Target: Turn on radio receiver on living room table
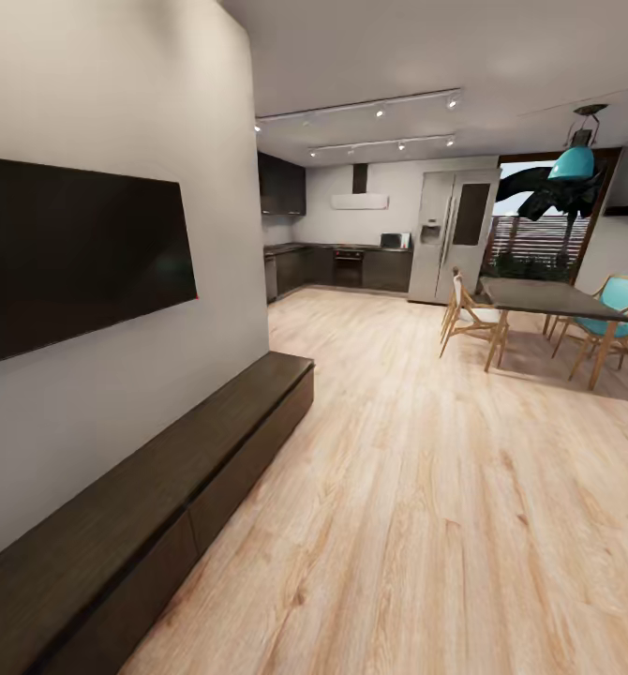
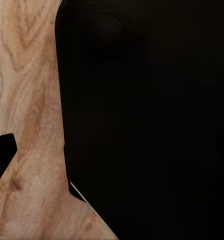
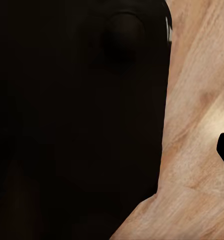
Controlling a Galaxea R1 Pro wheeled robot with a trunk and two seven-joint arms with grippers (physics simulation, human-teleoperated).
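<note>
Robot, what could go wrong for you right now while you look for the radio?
The long dark TV bench runs close on the left, so turning that way might bump the base into it. Ahead are only the kitchen and the dining table with chairs, so rolling forward probably leads the wrong way and risks clipping a chair.

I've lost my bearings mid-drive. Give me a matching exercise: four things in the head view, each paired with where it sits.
Things:
1. television
2. low dark cabinet
3. refrigerator
4. pendant lamp

Places:
A. hanging above the dining table
B. far end of the room, beside the kitchen counters
C. mounted on the wall at the left
D. on the floor along the left wall, under the screen

Pairs: 1-C, 2-D, 3-B, 4-A
</note>
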